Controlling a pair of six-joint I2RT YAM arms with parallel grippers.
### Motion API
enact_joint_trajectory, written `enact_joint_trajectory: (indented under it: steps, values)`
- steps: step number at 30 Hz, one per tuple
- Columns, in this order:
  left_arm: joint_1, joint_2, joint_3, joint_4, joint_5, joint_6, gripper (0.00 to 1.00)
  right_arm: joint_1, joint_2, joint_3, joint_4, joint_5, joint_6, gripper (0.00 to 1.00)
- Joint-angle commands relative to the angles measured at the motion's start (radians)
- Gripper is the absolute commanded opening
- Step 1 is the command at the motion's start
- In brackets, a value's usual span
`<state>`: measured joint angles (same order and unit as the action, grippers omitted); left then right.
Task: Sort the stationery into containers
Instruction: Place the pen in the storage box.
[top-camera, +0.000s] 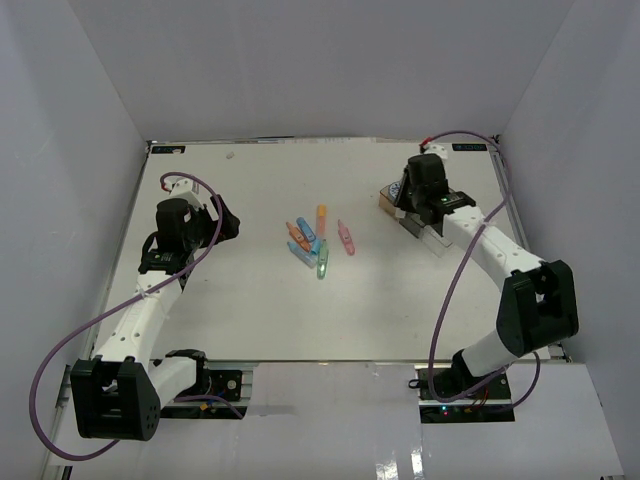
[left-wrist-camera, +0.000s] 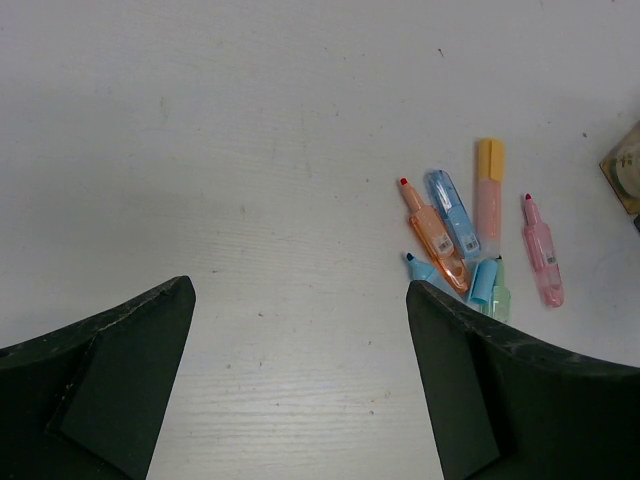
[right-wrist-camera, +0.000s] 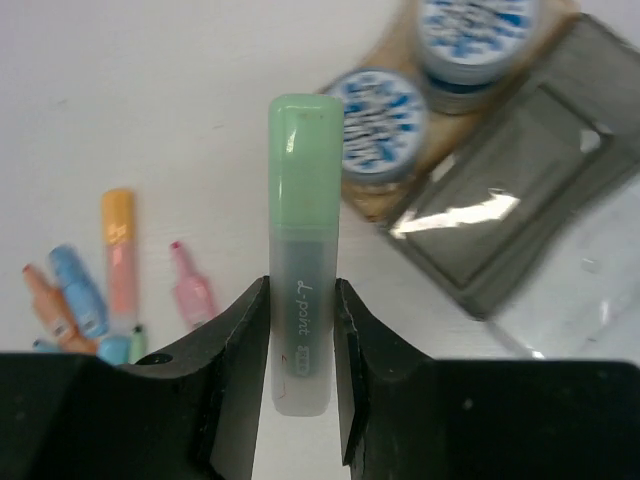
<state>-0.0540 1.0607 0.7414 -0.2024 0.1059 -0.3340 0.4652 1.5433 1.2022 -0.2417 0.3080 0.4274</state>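
My right gripper (right-wrist-camera: 300, 292) is shut on a green highlighter (right-wrist-camera: 303, 180) and holds it above the table beside the containers. Two blue-and-white rolls (right-wrist-camera: 378, 125) sit in the amber tray (right-wrist-camera: 372, 205). The joined smoky grey tray (right-wrist-camera: 520, 215) holds nothing. In the top view the right gripper (top-camera: 405, 196) is over the containers (top-camera: 387, 200) at the back right. Several pastel pieces (top-camera: 312, 243) lie at the table's middle: orange (left-wrist-camera: 436, 235), blue (left-wrist-camera: 452, 212), yellow-capped (left-wrist-camera: 489, 185), pink (left-wrist-camera: 541, 250), green (left-wrist-camera: 500, 297). My left gripper (left-wrist-camera: 300, 300) is open and empty, left of the pile (top-camera: 230, 220).
A clear tray (right-wrist-camera: 600, 290) adjoins the grey one, partly out of view. The table (top-camera: 250, 310) is white, with grey enclosure walls on the left, back and right. The right arm hides most of the containers in the top view.
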Motion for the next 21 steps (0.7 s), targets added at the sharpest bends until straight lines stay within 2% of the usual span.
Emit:
enact_joint_trajectory:
  steps: [1, 5, 9, 15, 20, 21]
  values:
    - [0.005, -0.013, 0.009, 0.003, 0.014, -0.005, 0.98, -0.144, -0.043, -0.085, -0.005, -0.018, 0.071, 0.25]
    - [0.005, -0.015, 0.009, 0.004, 0.015, -0.007, 0.98, -0.263, -0.071, -0.125, 0.027, -0.033, 0.114, 0.28]
    - [0.005, -0.018, 0.009, 0.003, 0.014, -0.005, 0.98, -0.348, -0.023, -0.113, 0.05, -0.078, 0.168, 0.32]
    - [0.005, -0.018, 0.007, 0.004, 0.012, -0.005, 0.98, -0.376, 0.08, -0.05, 0.07, -0.099, 0.191, 0.39]
    - [0.005, -0.019, 0.007, 0.003, 0.012, -0.007, 0.98, -0.381, 0.144, -0.003, 0.074, -0.11, 0.209, 0.51]
    - [0.005, -0.019, 0.007, 0.004, 0.014, -0.007, 0.98, -0.381, 0.149, 0.0, 0.076, -0.113, 0.212, 0.56]
